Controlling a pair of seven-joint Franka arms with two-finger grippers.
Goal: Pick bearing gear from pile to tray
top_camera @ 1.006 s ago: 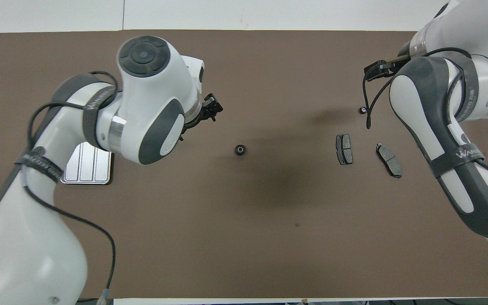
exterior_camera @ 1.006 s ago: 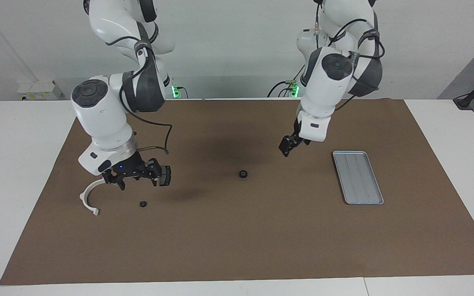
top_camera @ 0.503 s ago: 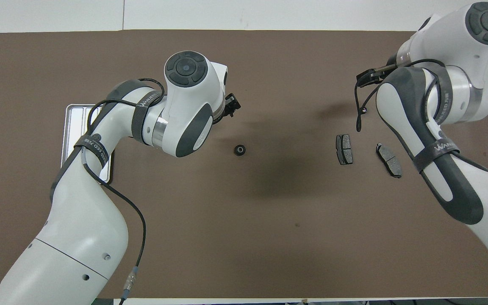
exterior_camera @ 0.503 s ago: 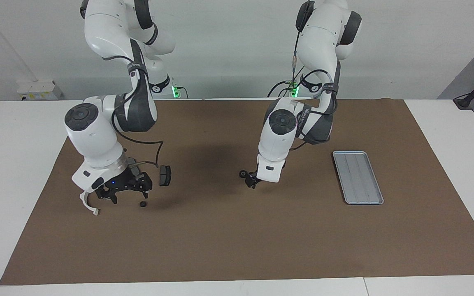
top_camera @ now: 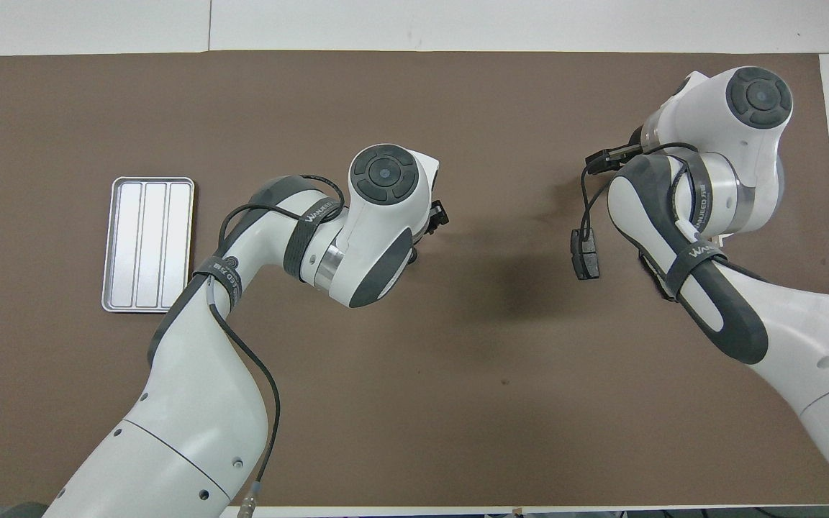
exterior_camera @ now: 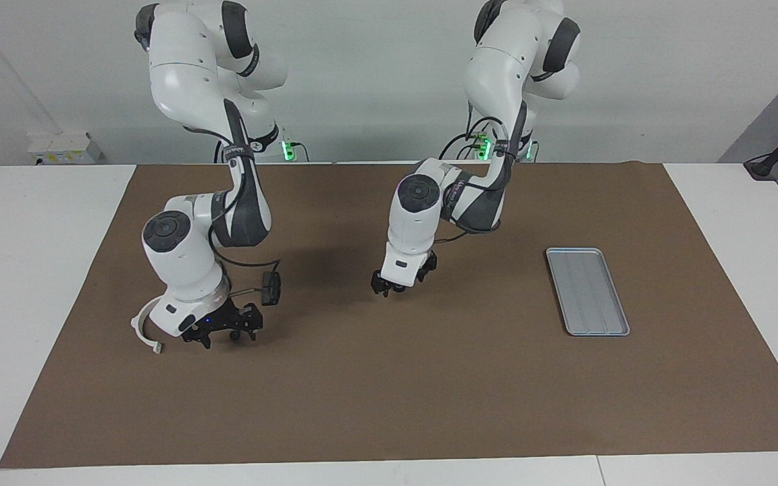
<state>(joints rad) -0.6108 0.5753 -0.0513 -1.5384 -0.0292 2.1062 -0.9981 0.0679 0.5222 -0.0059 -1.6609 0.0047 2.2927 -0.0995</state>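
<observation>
The left arm's wrist is hiding the middle black ring, and the left gripper [exterior_camera: 387, 289], fingers apart, is sitting low over the middle of the mat. The tray's long axis is running away from the robots. The right gripper [exterior_camera: 221, 333], also spread, is covering a second ring beside the white arc [exterior_camera: 140, 329]; one brake pad [top_camera: 584, 253] is showing.

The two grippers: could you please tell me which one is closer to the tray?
The left gripper, low over the mat's middle; the right gripper is beside the white arc at the right arm's end, away from the tray.
</observation>
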